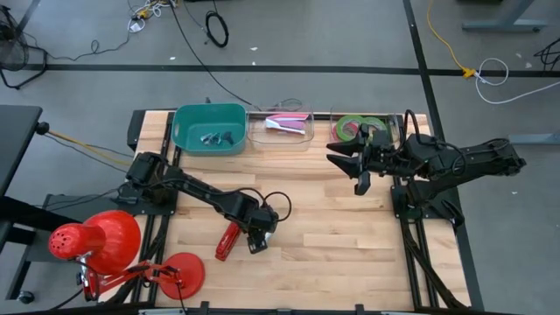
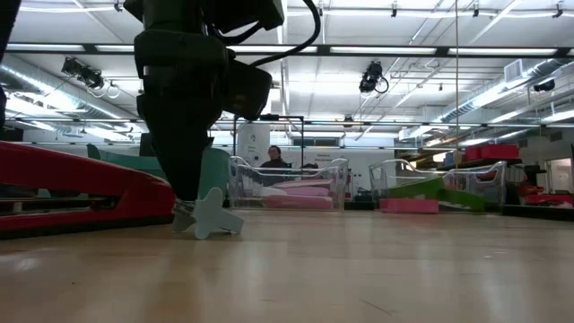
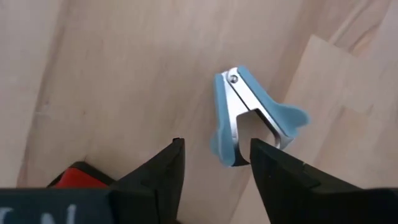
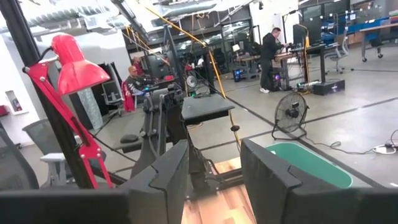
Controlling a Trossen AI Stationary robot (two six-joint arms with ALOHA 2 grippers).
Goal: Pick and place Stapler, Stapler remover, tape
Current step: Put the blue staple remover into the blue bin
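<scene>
From above, the left tool (image 1: 256, 238) is down beside the red stapler (image 1: 227, 241) on the surface (image 1: 332, 245); the right tool (image 1: 350, 162) hovers open near the tape (image 1: 357, 127) in its clear tray. Left wrist view — open fingers (image 3: 165, 171) straddle the blue staple remover (image 3: 249, 118), not yet gripping.

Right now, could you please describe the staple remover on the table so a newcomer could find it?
On the wooden table, find the left pincer beside the red stapler. The staple remover lies below it: small, pale blue, with metal claws.
</scene>
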